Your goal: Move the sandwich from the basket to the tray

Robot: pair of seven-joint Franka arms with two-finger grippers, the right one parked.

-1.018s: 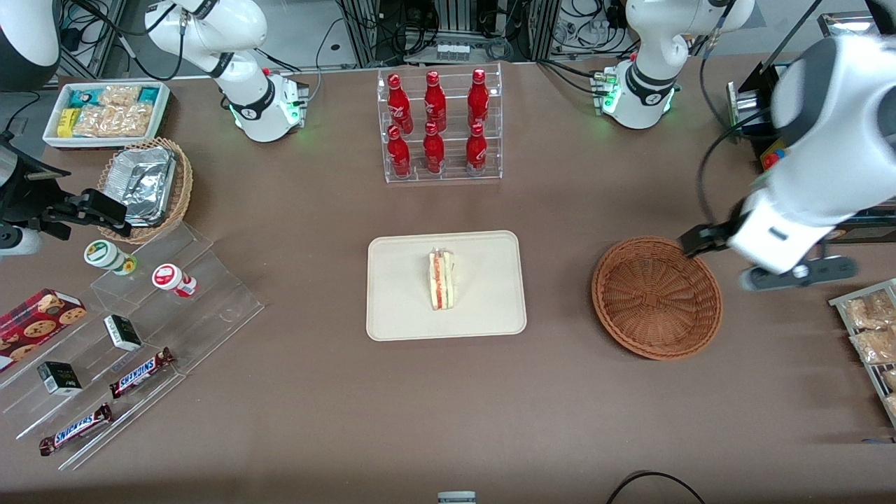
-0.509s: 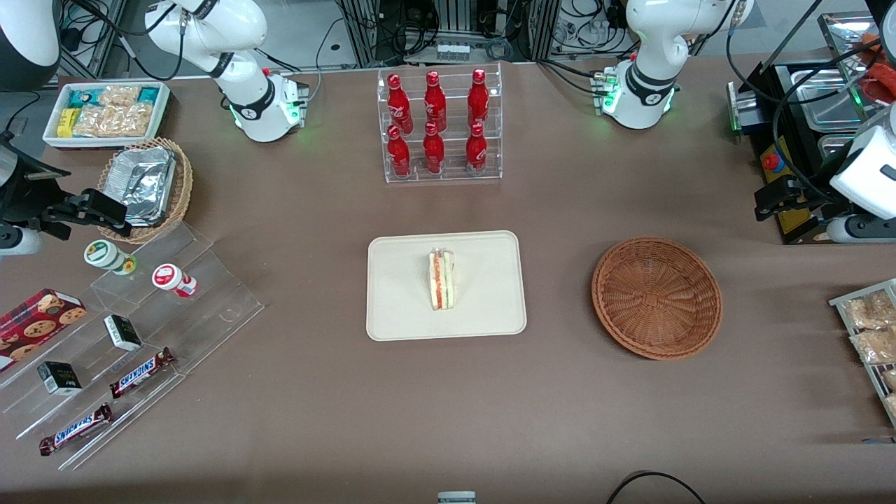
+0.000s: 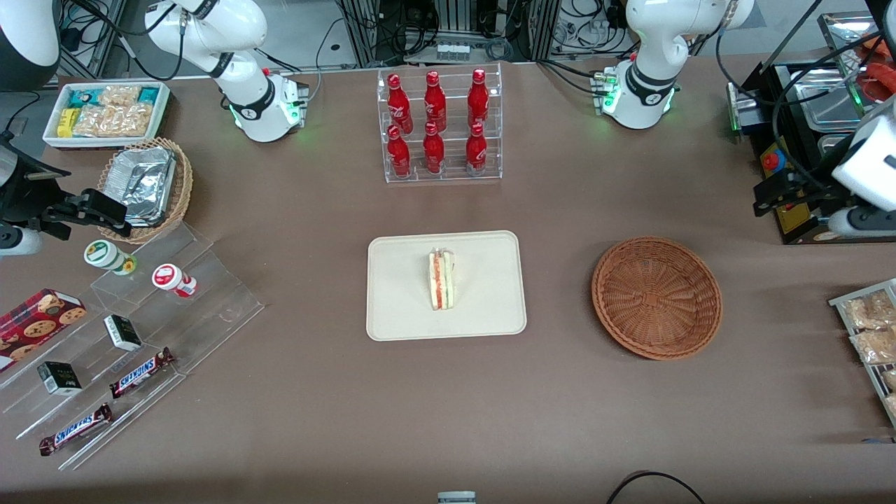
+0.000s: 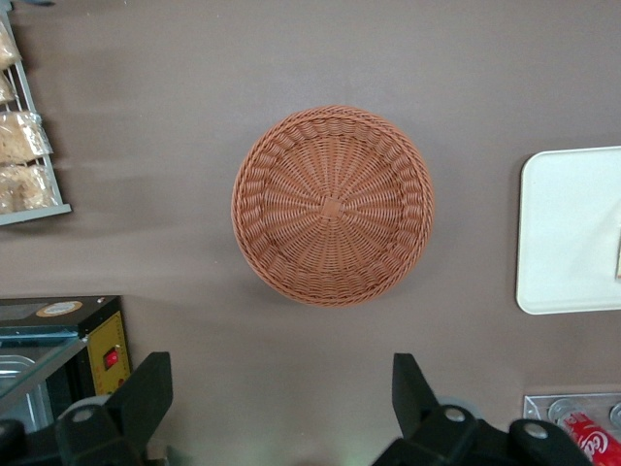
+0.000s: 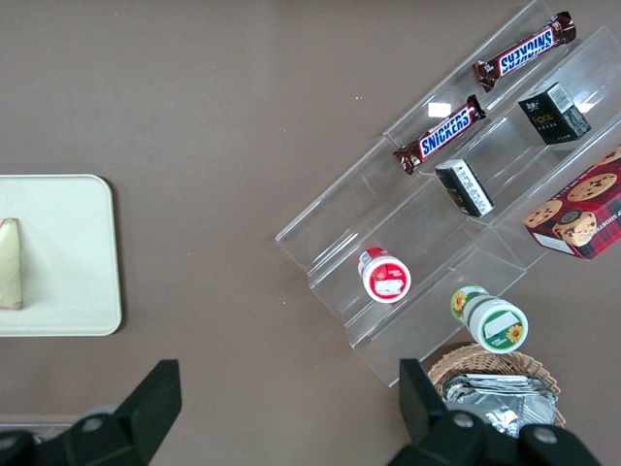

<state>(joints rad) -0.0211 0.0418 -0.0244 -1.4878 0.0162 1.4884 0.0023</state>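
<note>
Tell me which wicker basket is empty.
The reddish-brown basket, nearest the open gripper. The tan basket toward the parked arm's end holds foil trays.

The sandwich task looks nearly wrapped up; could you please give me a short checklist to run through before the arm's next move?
1. Sandwich lies on the tray: ok.
2. Sandwich sits well inside the tray's rim, near its middle: ok.
3. Basket holds nothing more: ok.
4. Gripper is open and carries nothing: ok.
5. Gripper is raised clear of the basket, at the working arm's end of the table: ok.
6. Basket stands apart from the tray, with bare table between them: ok.
</note>
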